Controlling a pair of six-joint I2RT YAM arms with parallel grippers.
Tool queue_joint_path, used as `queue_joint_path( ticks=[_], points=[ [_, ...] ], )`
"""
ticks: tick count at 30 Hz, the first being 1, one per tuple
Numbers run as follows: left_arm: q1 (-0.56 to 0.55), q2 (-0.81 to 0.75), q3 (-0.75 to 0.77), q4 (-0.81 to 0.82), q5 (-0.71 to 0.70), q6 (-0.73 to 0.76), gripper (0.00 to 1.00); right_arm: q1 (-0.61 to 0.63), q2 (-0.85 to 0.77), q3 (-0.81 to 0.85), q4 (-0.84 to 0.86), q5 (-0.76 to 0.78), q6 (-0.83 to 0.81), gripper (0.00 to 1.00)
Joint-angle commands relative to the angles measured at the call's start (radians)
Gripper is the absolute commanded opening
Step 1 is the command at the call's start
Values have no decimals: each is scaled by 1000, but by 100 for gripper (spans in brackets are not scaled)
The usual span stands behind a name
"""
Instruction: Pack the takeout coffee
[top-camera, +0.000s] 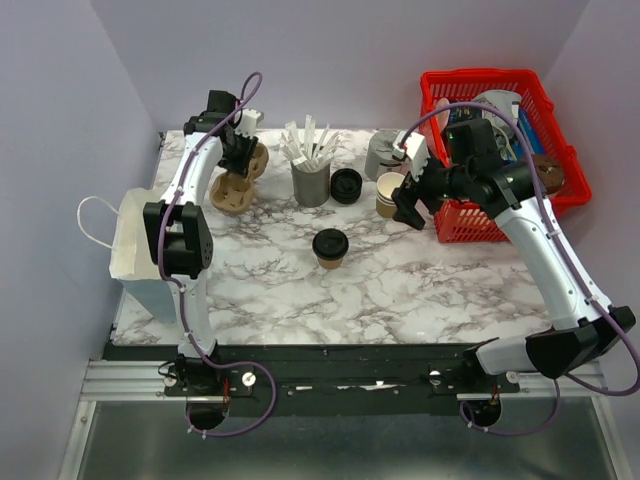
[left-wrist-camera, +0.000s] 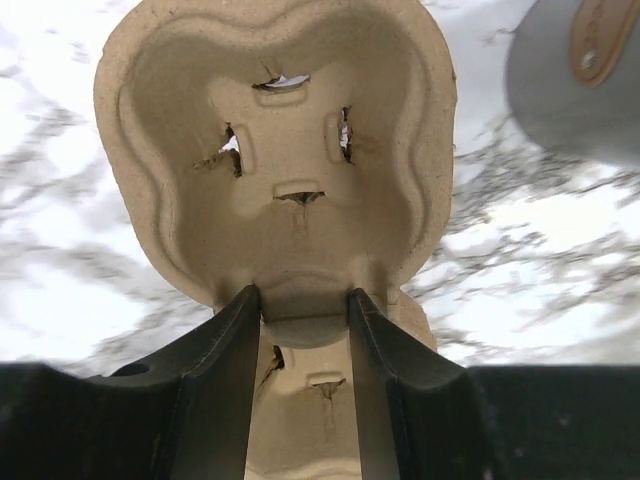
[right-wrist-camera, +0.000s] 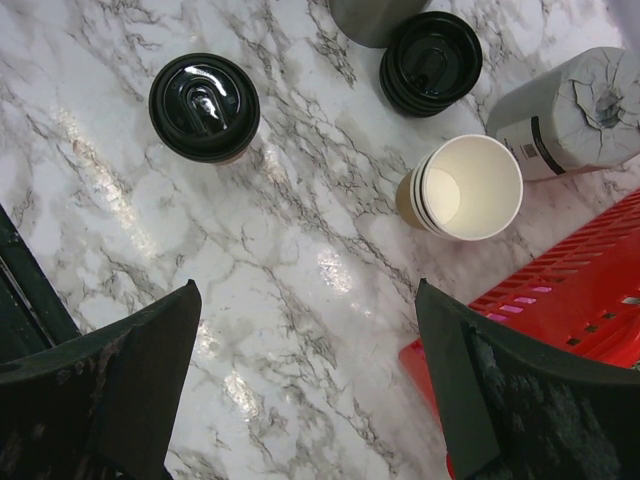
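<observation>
The step in hand looks like fetching the pulp cup carrier (top-camera: 232, 192) (left-wrist-camera: 275, 150) at the far left of the marble table (top-camera: 400, 290); the left gripper (top-camera: 238, 148) (left-wrist-camera: 300, 295) is down on it, its jaws flanking the narrow neck between two cup wells and seemingly touching both sides, though I cannot tell whether the carrier is truly pinched; the right gripper (top-camera: 408, 205) (right-wrist-camera: 308, 300) hangs splayed wide and empty over bare marble, just beside the lidless cup stack (top-camera: 388, 195) (right-wrist-camera: 465, 190) and near the red basket (top-camera: 480, 75); the takeout coffee (top-camera: 330, 247) (right-wrist-camera: 204, 106) stands upright with its lid on in the middle of the table, apart from both grippers and untouched; the white paper bag (top-camera: 135, 245) waits open at the left edge; so packing has barely begun; the next move, as I judge it, calls for a firm hold on that thin pulp neck without crushing it, then a level carry of the carrier toward the coffee or the bag.
</observation>
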Motion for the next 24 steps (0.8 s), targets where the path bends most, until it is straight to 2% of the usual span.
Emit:
queue_joint_path(
  ticks=[1, 3, 7, 9, 10, 11, 13, 14, 15, 16, 17, 18, 19, 20, 21, 23, 24],
  points=[
    [6, -15, 107, -101, 68, 91, 0, -1, 23, 24, -34, -34, -6, 97],
    [40, 52, 184, -198, 151, -39, 0, -2, 32, 30, -38, -43, -6, 97],
    [105, 37, 153, -179, 311, -28, 0, -2, 32, 32, -31, -41, -4, 97],
    [17, -4, 134, -124, 3, 93, 0, -1, 31, 29, -34, -43, -4, 97],
    [-12, -30, 45, -79, -196, 198, 0, -1, 29, 26, -34, -43, -4, 97],
    [-26, -73, 23, -51, -175, 198, 0, -1, 29, 21, -34, -43, -6, 97],
    [29, -72, 96, -110, 44, 147, 0, -1, 26, 16, -32, -46, -6, 97],
    [46, -32, 132, -129, 61, 79, 0, -1, 29, 16, -32, -49, -6, 97],
    [38, -3, 174, -172, 0, 51, 0, -1, 29, 15, -32, -51, -6, 97],
    [44, 29, 287, -215, 10, 32, 0, -1, 30, 15, -31, -52, -4, 97],
    [64, 92, 346, -261, 222, -17, 0, -1, 32, 15, -29, -52, -4, 97],
    [98, 120, 389, -299, 350, -47, 0, -1, 31, 16, -28, -51, -3, 97],
    [128, 126, 358, -304, 387, -74, 0, -1, 29, 16, -26, -52, -3, 97],
    [104, 112, 319, -285, 269, -53, 0, -1, 29, 15, -26, -52, -4, 97],
    [80, 82, 284, -265, 39, 63, 0, -1, 29, 15, -28, -52, -4, 97],
    [26, 42, 178, -222, 21, 160, 0, -1, 26, 10, -26, -49, -6, 97],
    [24, 4, 157, -218, 135, 179, 0, -1, 23, 9, -26, -48, -6, 97]
  ],
)
